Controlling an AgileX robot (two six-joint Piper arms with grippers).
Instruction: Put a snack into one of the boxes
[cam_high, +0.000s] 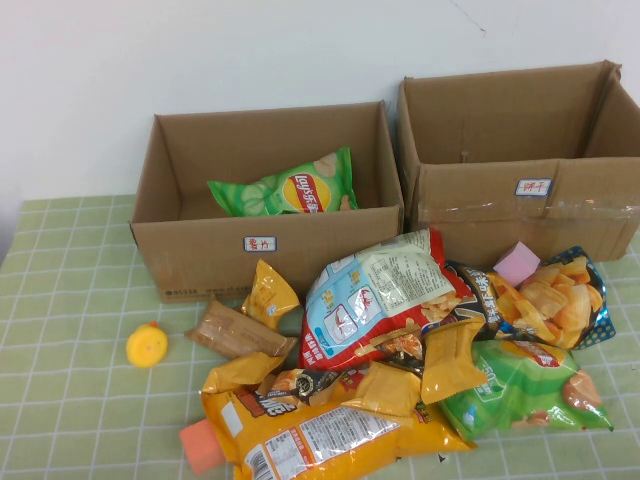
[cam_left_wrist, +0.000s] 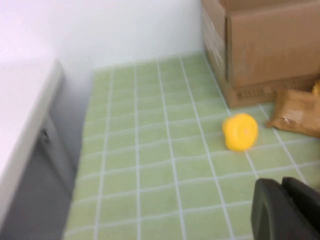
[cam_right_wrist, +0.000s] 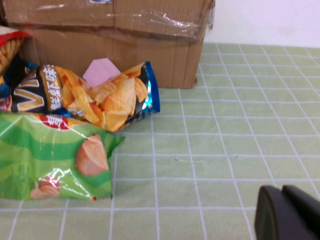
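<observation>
Two open cardboard boxes stand at the back. The left box (cam_high: 200, 250) holds a green Lay's chip bag (cam_high: 290, 188); the right box (cam_high: 480, 215) shows nothing inside. A pile of snacks lies in front: a red-and-white bag (cam_high: 380, 295), a large yellow bag (cam_high: 320, 430), a green bag (cam_high: 520, 390) (cam_right_wrist: 45, 160), an orange-and-blue chip bag (cam_high: 550, 295) (cam_right_wrist: 105, 97) and a brown packet (cam_high: 235, 330) (cam_left_wrist: 300, 110). Neither arm shows in the high view. My left gripper (cam_left_wrist: 282, 186) is shut and empty over the table left of the pile. My right gripper (cam_right_wrist: 281, 191) is shut and empty right of the pile.
A yellow toy duck (cam_high: 147, 345) (cam_left_wrist: 240, 131) sits on the green checked cloth left of the pile. A pink block (cam_high: 516, 263) (cam_right_wrist: 100, 72) rests on the chip bag. An orange block (cam_high: 203, 447) lies at the front left of the pile. A white wall stands behind the boxes.
</observation>
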